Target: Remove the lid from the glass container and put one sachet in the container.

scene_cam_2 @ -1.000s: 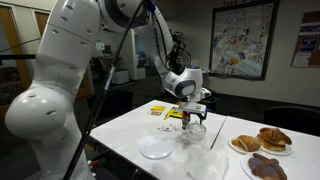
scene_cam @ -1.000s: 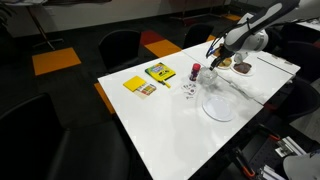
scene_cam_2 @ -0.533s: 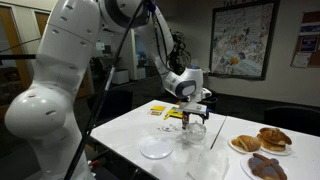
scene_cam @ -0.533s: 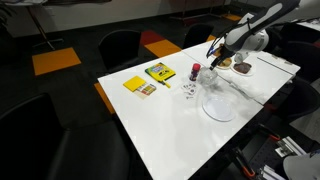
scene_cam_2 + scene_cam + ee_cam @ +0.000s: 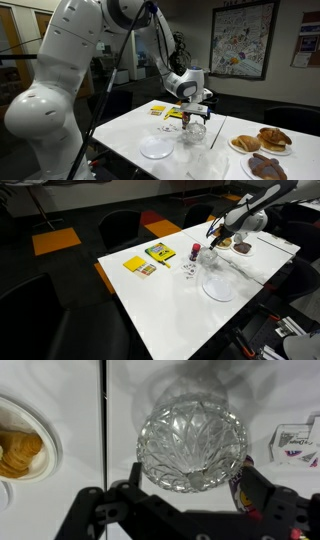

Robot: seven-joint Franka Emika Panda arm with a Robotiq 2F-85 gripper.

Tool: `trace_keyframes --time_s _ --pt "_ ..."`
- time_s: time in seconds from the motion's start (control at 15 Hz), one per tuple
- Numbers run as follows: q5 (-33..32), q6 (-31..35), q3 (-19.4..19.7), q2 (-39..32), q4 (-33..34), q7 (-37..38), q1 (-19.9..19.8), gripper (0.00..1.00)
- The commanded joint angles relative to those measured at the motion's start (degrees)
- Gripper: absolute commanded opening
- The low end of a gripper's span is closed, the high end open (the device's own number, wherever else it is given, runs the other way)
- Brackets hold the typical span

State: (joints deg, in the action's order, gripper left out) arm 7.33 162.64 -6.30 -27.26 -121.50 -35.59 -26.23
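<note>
1. Shows the gripper (image 5: 190, 472) poised directly above the glass container (image 5: 192, 440), with the wrist view looking straight down onto a cut-glass star pattern.
2. Finds the jaws spread wide, about as wide as the container itself, with one finger (image 5: 133, 478) at each side of its rim. Grips nothing that can be made out, and cannot tell whether the pads touch the glass.
3. Leaves the lid unresolved: seen from above, cannot be told apart from the patterned glass beneath it.
4. Places the container upright on the white table (image 5: 150, 305), just beside a small red cylinder (image 5: 196, 251) and near a large pale round plate (image 5: 219, 287), as seen in an exterior view.
5. Catches, in an exterior view, the gripper hanging just over the container's top, with the white arm (image 5: 60, 90) looming large in the foreground.
6. Picks out white sachets (image 5: 295, 442) lying flat at the right edge of the wrist view, near the container but apart from it.
7. Sets a plate of pastries (image 5: 38, 422) at the left edge of the wrist view, well apart from the container.
8. Rounds off the tabletop with a yellow box (image 5: 158, 251) and a flat yellow packet (image 5: 137, 265) side by side, well apart from the gripper.
</note>
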Motion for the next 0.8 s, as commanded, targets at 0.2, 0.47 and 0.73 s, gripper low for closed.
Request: trace_keyframes --time_s 0.2,0.47,0.73 --pt "0.5 1.3 -1.0 -3.3 3.5 -1.8 -1.4 0.75" --pt "0.3 1.0 -1.2 -4.1 4.7 -1.6 -1.4 0.51" --pt "0.1 0.9 -1.3 -4.4 5.3 -1.4 -1.3 0.23"
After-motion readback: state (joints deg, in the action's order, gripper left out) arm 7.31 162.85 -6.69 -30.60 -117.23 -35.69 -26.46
